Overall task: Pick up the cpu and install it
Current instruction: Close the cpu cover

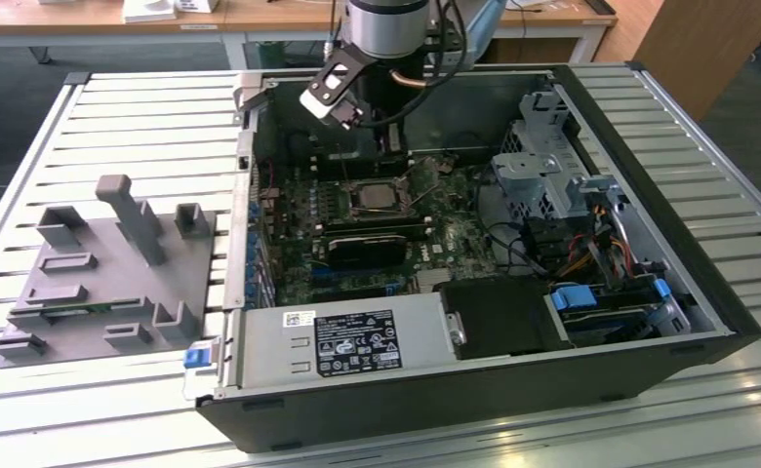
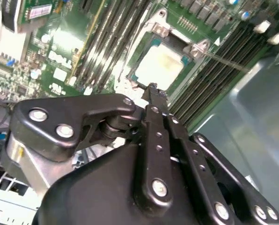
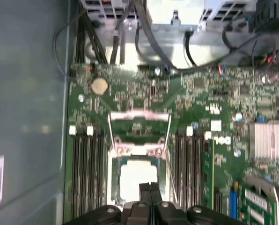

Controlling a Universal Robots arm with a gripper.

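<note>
- A slatted metal table (image 1: 134, 117) carries everything; wooden desks (image 1: 95, 19) stand behind it on a dark floor.
- The cpu (image 1: 378, 198) is square with a pale silver top. It lies flat in its socket on the green motherboard (image 1: 446, 244), mid-case. In the first wrist view, memory slots (image 3: 85, 173) flank it and the hinged socket frame (image 3: 139, 125) is swung open beside it.
- From the exterior view's left: a grey fixture tray (image 1: 107, 283) with upright posts sits just beside the open computer case (image 1: 641, 195). Inside are a black heatsink block (image 1: 370, 249) near the cpu, the power supply (image 1: 341, 341) and the drive cage (image 1: 543, 146).
- The gripper (image 2: 152, 90) hovers over the cpu, its black fingers pressed together, grasping nothing.
</note>
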